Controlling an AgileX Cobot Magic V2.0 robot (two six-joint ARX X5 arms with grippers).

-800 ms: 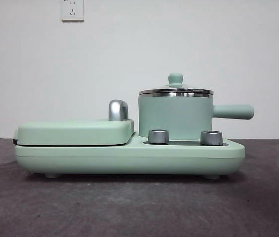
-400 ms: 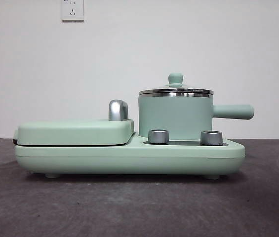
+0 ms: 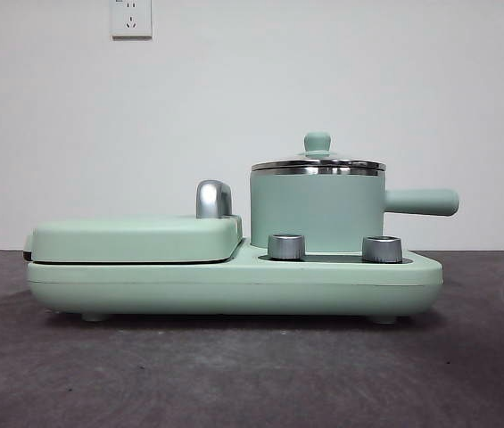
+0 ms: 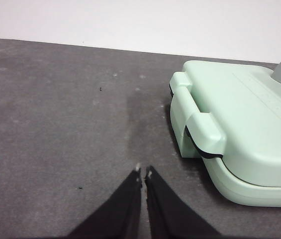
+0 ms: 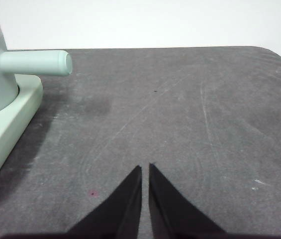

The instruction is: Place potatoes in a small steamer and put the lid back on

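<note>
1. You are parking both arms off the appliance: the left gripper is sitting over bare surface beside the griddle cover, jaws pressed together, holding nothing.
2. The right gripper is sitting over bare surface near the pot's side handle, jaws also pressed together and holding nothing.
3. The pot is standing on the mint-green base, behind two steel dials, with the lid sitting on its rim.
4. No potato is showing in any view; you cannot tell whether it is inside the pot or out of frame.
5. Risk: if the potato is not inside, you are leaving the task undone with the lid shut.
6. Risk: reaching in from the right, you could be knocking the handle and turning the pot off its seat.
7. Risk: the lid knob is small, so a grip could be slipping.
8. No readable brand or writing; faint embossing on the cover is illegible.
</note>
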